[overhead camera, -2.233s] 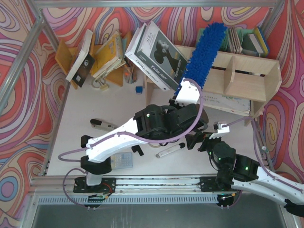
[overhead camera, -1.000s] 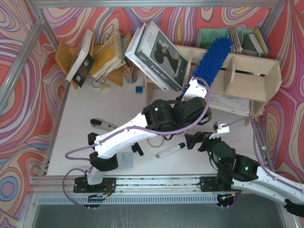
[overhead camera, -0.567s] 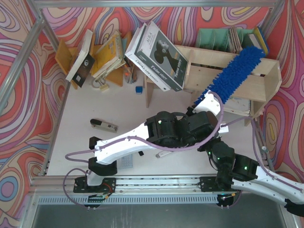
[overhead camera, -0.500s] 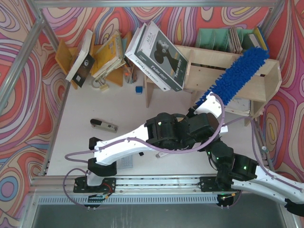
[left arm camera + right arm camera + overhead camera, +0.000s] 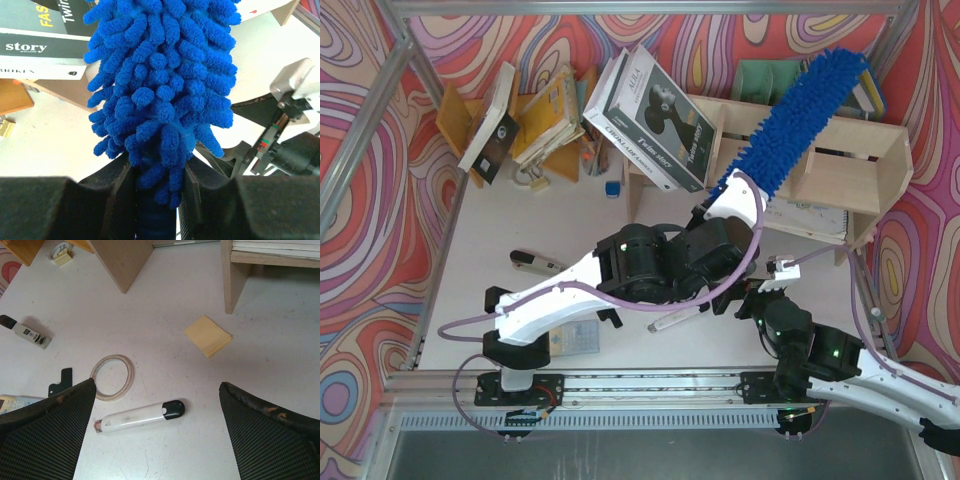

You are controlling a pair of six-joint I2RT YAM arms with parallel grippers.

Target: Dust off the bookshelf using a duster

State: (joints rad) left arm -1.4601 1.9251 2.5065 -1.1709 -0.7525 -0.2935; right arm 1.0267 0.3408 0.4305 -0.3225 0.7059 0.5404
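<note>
- The duster (image 5: 795,115) slants over the bookshelf (image 5: 835,170), handle toward 7 o'clock and fluffy tip toward 1 o'clock, past the upper tier.
- The left end effector (image 5: 156,192) is clamped on the duster's handle.
- The right end effector (image 5: 155,390) hangs with its fingers wide apart above the desk (image 5: 165,295).
- A marker pen (image 5: 137,417) lies beneath it, with a tape ring (image 5: 112,376) at the pen's 11 o'clock.

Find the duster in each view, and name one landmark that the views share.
Top external: the duster slants across the bookshelf, right of centre.
Left wrist: the duster fills the middle, its handle clamped in the left gripper at the bottom.
Right wrist: not in it.
Landmark: the bookshelf's wooden legs, at the left in the left wrist view and along the top in the right wrist view.
</note>
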